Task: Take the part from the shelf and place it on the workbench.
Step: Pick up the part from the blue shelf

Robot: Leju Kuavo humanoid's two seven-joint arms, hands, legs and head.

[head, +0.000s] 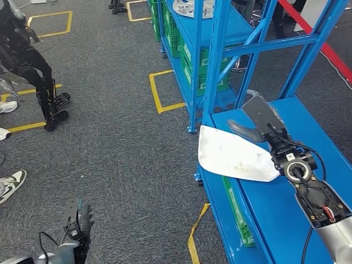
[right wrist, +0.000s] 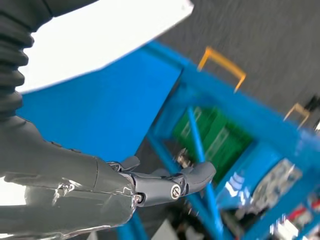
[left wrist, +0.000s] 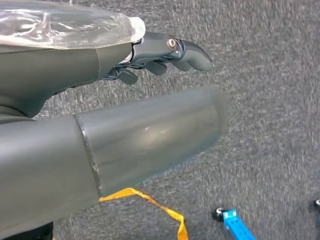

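The part (head: 232,155) is a flat white plate with a rounded end. It lies level over the back left corner of the blue shelf board (head: 298,126), one end jutting past the board's edge. My right hand (head: 259,122) is over the board just beyond it, thumb near the plate's far edge and fingers stretched out flat. In the right wrist view the white plate (right wrist: 102,35) sits close against the hand, and the fingers (right wrist: 170,182) point at the shelf frame. My left hand (head: 81,220) hangs low over the carpet, its fingers (left wrist: 170,50) straight and holding nothing.
Blue shelf uprights (head: 215,60) and braces stand just beyond the plate. Green crates (head: 203,66) fill the lower shelves, and a round metal part (head: 191,7) lies on a higher board. A seated person (head: 29,60) is at the far left. A yellow strap (head: 195,231) lies on the floor.
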